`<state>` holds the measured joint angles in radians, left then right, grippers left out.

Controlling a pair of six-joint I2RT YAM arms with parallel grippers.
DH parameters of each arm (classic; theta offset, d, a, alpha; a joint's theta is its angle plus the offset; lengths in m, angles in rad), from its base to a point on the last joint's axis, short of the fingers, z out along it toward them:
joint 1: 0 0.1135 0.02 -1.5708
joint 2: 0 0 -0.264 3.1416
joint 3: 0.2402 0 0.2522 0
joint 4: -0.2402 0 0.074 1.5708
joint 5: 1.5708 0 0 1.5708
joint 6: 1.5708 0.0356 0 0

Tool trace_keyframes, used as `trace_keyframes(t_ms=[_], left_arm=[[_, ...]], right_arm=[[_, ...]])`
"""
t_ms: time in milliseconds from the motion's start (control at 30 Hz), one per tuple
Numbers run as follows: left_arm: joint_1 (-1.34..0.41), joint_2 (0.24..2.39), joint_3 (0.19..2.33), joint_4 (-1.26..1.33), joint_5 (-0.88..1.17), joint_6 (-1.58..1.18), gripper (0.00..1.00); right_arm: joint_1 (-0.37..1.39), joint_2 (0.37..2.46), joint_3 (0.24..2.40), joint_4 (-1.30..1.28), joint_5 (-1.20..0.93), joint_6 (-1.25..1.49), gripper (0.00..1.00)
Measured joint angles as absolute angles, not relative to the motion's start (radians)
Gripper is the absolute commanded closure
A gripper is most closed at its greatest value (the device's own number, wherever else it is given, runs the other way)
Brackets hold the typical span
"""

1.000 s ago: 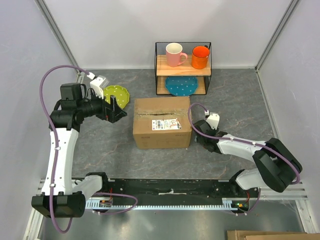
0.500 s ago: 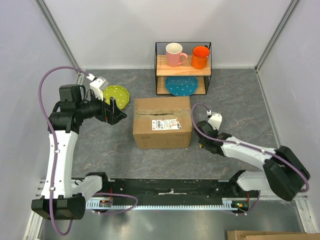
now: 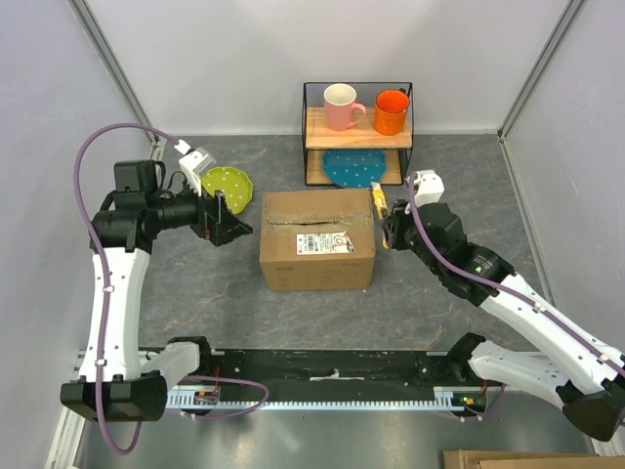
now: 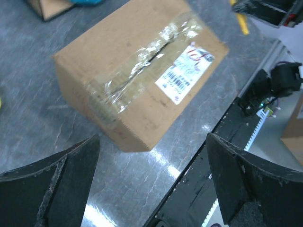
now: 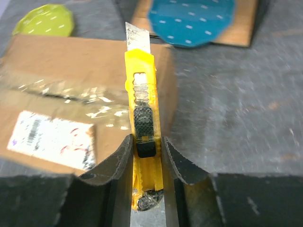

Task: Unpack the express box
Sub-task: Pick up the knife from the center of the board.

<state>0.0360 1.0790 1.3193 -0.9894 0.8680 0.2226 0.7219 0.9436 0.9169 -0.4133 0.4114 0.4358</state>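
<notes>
While the left gripper (image 3: 234, 217) hangs with its jaws spread wide and nothing between them, the top view puts the express box (image 3: 298, 266) just ahead of those jaws, flat on the table (image 3: 459, 186) with its taped seam (image 3: 312, 222) and white label (image 3: 325, 242) facing up; the right gripper (image 3: 384, 221) sits just beside the box's right end, its jaws pinching a yellow utility knife (image 3: 377, 202) whose tip reaches the box's far right corner; beyond both pairs of jaws stands a wire rack (image 3: 411, 117) with a pink mug (image 3: 341, 106) and an orange mug (image 3: 391, 111) on its upper shelf and a blue plate (image 3: 354, 168) below; a green plate (image 3: 227, 183) lies just beside the left jaws, on their far side; from the left wrist, the two dark fingers (image 4: 47, 189) stand far apart at the lower corners, and the box lies ahead of them, touching neither, its clear tape rumpled along the seam and its label towards the right-hand finger; from the right wrist, the jaws are closed on the knife's handle, and the blade (image 5: 138, 37) sticks out ahead of them over the box's top near its right edge; whether the blade touches the cardboard I cannot tell
</notes>
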Motion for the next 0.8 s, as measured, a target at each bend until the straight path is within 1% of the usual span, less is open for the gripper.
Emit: trace_keyframes(t_ms=[100, 200, 367, 467, 600, 733, 800], left_arm=[[0.036, 1.079, 1.373, -1.030, 0.960, 0.290, 0.01], [0.036, 1.079, 1.416, -1.057, 1.043, 0.343, 0.00], [0.036, 1.114, 1.433, -1.081, 1.143, 0.381, 0.00], [0.036, 1.140, 1.433, -1.107, 1.193, 0.410, 0.01], [0.027, 1.143, 1.438, -1.167, 1.240, 0.486, 0.00], [0.001, 1.148, 1.456, -1.260, 1.264, 0.599, 0.06], [-0.019, 1.158, 1.458, -1.291, 1.275, 0.671, 0.07]], right_arm=[[0.748, 0.944, 0.982, -0.424, 0.287, 0.316, 0.82], [0.788, 0.963, 1.040, -0.431, 0.213, 0.222, 0.86], [0.919, 1.084, 1.154, -0.437, 0.184, 0.104, 0.87], [1.037, 1.169, 1.213, -0.456, 0.206, 0.038, 0.89], [1.201, 1.277, 1.303, -0.501, 0.303, -0.064, 0.91], [1.303, 1.313, 1.337, -0.527, 0.404, -0.152, 0.92], [1.335, 1.316, 1.354, -0.542, 0.456, -0.190, 0.92]])
